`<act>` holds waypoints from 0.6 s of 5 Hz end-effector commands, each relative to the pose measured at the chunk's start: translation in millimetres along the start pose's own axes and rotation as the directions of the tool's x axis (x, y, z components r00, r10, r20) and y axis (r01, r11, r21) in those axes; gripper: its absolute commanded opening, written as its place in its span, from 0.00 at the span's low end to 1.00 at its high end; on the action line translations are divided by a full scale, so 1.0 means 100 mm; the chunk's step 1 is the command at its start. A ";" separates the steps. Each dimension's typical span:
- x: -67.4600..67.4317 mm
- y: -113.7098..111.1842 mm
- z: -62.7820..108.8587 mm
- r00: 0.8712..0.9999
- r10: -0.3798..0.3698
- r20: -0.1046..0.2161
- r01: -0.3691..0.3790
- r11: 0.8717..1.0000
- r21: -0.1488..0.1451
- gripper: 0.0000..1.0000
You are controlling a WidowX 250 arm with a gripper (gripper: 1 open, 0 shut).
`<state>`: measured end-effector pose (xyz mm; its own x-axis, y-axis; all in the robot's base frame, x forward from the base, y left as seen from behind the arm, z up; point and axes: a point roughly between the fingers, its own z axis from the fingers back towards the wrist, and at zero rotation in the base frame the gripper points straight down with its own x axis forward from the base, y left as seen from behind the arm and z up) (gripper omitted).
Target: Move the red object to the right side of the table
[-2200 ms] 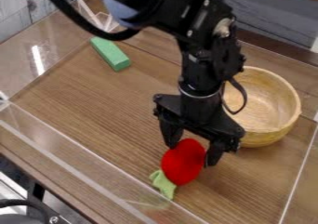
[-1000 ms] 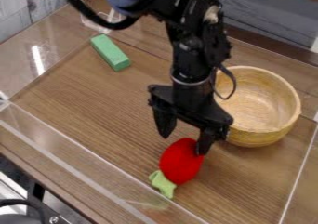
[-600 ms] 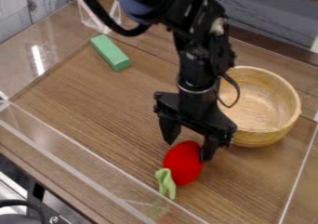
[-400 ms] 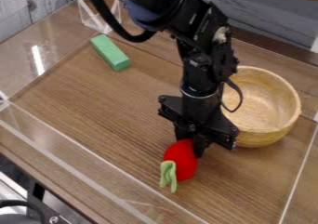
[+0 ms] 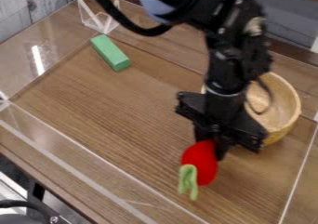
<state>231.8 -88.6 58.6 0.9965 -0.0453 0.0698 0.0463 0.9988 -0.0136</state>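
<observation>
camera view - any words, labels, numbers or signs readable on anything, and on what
None can be read. The red object, green block, wooden bowl, table and gripper show no text or markings at this resolution.

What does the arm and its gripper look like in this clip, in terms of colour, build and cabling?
The arm is glossy black with chunky, rounded segments, and a blue patch shows near its top. A thin black cable loops alongside it. The gripper is also black, on a blocky mount with short angular fingers. No markings are legible.
</observation>
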 end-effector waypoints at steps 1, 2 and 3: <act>0.04 -0.26 0.06 0.999 -0.017 0.043 0.019 0.999 -0.037 0.00; 0.07 -0.42 0.03 1.000 -0.003 0.031 0.004 0.998 -0.056 0.00; 0.09 -0.44 0.04 0.999 0.027 0.029 -0.025 0.998 -0.062 1.00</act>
<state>232.4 -128.3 54.9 0.9977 -0.0167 0.0652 0.0208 0.9979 -0.0617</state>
